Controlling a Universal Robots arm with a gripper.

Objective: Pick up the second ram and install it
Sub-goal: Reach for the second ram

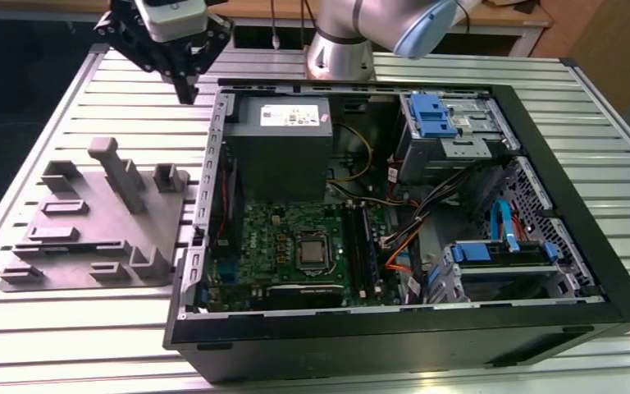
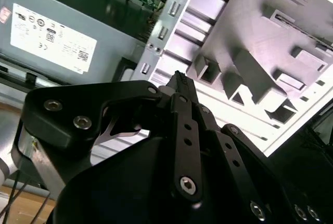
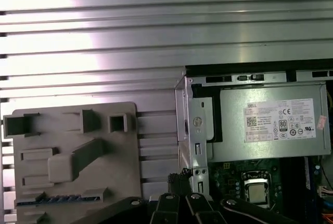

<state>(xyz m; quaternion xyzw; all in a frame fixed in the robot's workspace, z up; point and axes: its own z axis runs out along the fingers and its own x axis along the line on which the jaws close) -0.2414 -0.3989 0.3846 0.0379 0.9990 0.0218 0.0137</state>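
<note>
While aloft, gripper (image 1: 187,94) apart from second ram (image 3: 57,199)

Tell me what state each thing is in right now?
Black computer case: on its side, panel off.
Black robot hand: shut, raised beside the case.
Thin dark memory stick: lying in the grey plastic tray's slot.
Silver processor: seated, uncovered.

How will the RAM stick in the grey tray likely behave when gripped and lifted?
The second ram is a thin, long strip seated on edge in the grey tray, so probably light and stiff. Held only by its slot, it may tilt if pulled off-axis. Its thinness suggests bending force could damage it.
</note>
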